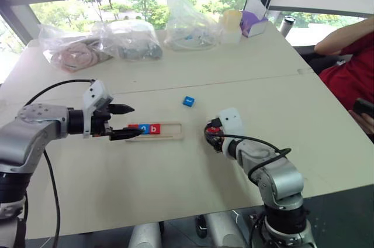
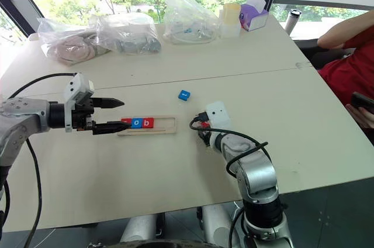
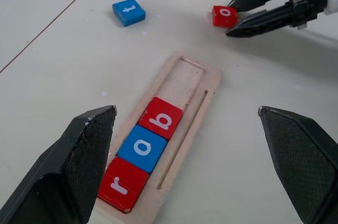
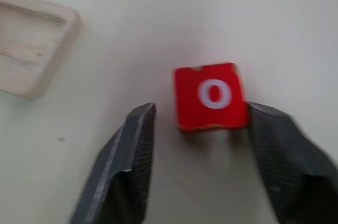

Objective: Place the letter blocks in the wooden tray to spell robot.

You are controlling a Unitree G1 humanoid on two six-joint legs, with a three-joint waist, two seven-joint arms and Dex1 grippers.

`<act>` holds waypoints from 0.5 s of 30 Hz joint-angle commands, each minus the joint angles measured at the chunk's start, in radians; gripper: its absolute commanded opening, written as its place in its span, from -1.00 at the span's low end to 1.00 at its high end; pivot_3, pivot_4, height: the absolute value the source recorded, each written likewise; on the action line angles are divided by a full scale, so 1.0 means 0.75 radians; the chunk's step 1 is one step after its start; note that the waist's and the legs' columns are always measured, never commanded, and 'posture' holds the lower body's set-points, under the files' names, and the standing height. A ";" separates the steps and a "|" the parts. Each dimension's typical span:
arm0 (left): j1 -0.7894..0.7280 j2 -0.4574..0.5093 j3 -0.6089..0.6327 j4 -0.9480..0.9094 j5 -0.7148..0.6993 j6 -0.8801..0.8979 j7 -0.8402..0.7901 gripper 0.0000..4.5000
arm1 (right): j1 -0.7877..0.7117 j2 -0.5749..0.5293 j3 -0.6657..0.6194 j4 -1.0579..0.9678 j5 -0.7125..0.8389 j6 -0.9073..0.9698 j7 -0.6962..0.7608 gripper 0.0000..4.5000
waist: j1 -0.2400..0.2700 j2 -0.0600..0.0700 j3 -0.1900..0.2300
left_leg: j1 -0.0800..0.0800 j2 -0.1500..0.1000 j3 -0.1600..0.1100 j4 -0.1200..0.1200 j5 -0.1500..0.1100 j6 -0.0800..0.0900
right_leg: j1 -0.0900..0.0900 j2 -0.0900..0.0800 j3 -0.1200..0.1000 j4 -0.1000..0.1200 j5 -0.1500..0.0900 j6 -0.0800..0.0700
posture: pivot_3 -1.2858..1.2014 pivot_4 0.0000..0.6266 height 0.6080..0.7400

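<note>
The wooden tray (image 3: 208,84) lies on the table with three letter blocks in its end by my left gripper: a red r (image 3: 121,185), a blue o (image 3: 142,147) and a red b (image 3: 160,119). The tray's other end is bare. My left gripper (image 1: 135,120) hovers open over the filled end. A blue t block (image 1: 188,101) lies loose beyond the tray. A red o block (image 4: 211,96) rests on the table past the tray's bare end, between the open fingers of my right gripper (image 4: 199,109). It sits close against one finger (image 4: 274,139) and apart from the other.
Several clear plastic bags (image 1: 128,38) with contents, a purple box (image 1: 253,23) and a cup (image 1: 287,26) line the table's far side. A person in a red shirt (image 1: 350,75) sits at the right edge holding a phone (image 1: 363,106).
</note>
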 commanded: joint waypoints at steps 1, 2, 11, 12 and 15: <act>-0.023 0.006 0.009 -0.002 0.017 -0.029 -0.022 1.00 | -0.029 -0.011 -0.036 -0.030 0.030 0.035 0.008 0.95 | 0.001 0.000 0.000 | -0.001 0.000 0.000 0.000 0.000 0.000 | 0.000 0.000 0.000 -0.001 0.000 0.000 | 0.03 -0.52 0.99; -0.024 0.006 0.008 0.000 0.020 -0.032 -0.025 1.00 | -0.043 -0.005 -0.068 -0.043 0.050 0.035 0.023 0.95 | 0.001 0.000 0.000 | -0.001 0.000 0.000 0.000 0.000 0.000 | 0.000 0.000 0.000 -0.002 0.000 0.000 | 0.03 -0.52 0.99; -0.033 0.016 0.009 0.021 0.049 -0.057 -0.064 1.00 | -0.058 -0.662 -0.170 0.088 0.291 -0.719 0.817 0.95 | 0.004 0.000 0.000 | -0.007 -0.001 0.000 -0.001 0.000 0.000 | 0.002 0.000 0.000 -0.016 0.000 0.001 | 0.03 -0.52 0.99; -0.034 0.019 0.008 0.015 0.048 -0.056 -0.074 1.00 | -0.052 -0.743 -0.177 0.164 0.316 -0.863 0.985 0.95 | 0.002 0.000 0.001 | -0.007 -0.001 0.000 -0.002 0.000 0.000 | 0.003 0.000 0.000 -0.016 0.000 0.001 | 0.03 -0.52 0.99; -0.038 0.021 0.006 0.008 0.048 -0.052 -0.094 1.00 | -0.064 -0.866 -0.138 0.353 0.318 -1.143 1.226 0.95 | 0.003 -0.001 0.001 | -0.006 -0.001 0.000 -0.007 0.000 0.001 | 0.003 0.000 0.000 -0.017 0.001 0.002 | 0.03 -0.52 0.99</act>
